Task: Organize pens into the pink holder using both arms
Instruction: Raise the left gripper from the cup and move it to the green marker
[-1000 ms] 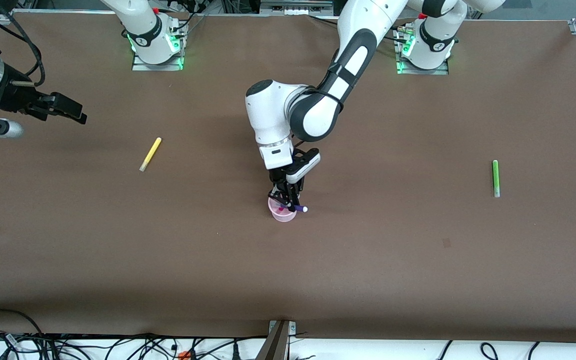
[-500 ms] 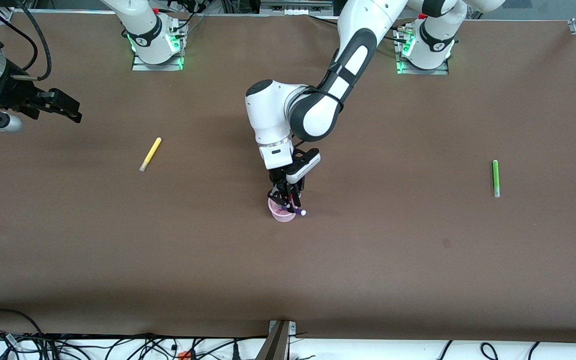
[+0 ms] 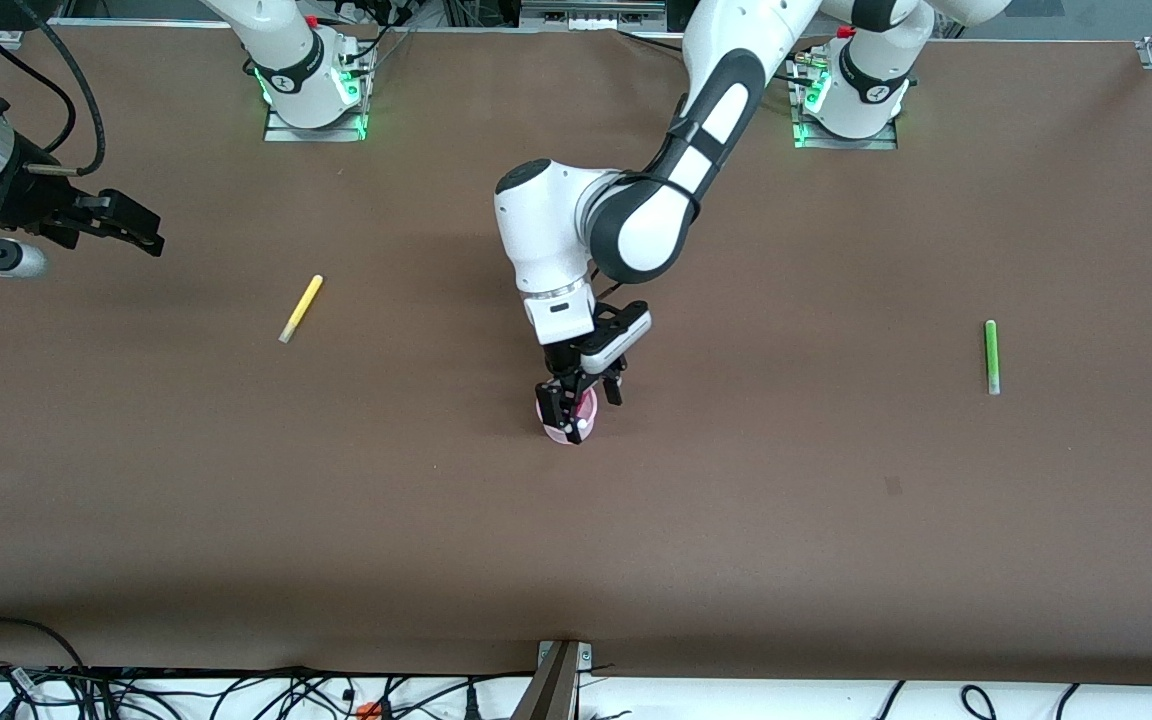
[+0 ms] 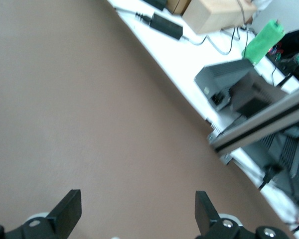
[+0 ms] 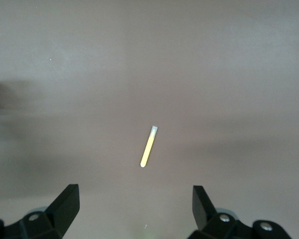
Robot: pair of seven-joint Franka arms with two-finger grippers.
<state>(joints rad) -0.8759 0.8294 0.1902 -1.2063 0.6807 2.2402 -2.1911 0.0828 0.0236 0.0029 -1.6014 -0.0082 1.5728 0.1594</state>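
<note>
The pink holder stands mid-table. My left gripper hangs just over it, open and empty; in the left wrist view its jaws are wide apart. A bit of magenta shows inside the holder; the dark purple pen is hidden by the gripper. The yellow pen lies toward the right arm's end of the table and shows in the right wrist view. The green pen lies toward the left arm's end. My right gripper is open, in the air over the table's end beside the yellow pen.
The brown table carries only the pens and the holder. Cables and a metal post run along its edge nearest the front camera. Both arm bases stand along the opposite edge.
My left gripper has opened and let go of the dark purple pen, which has dropped out of sight at the holder. The right gripper has shifted only slightly.
</note>
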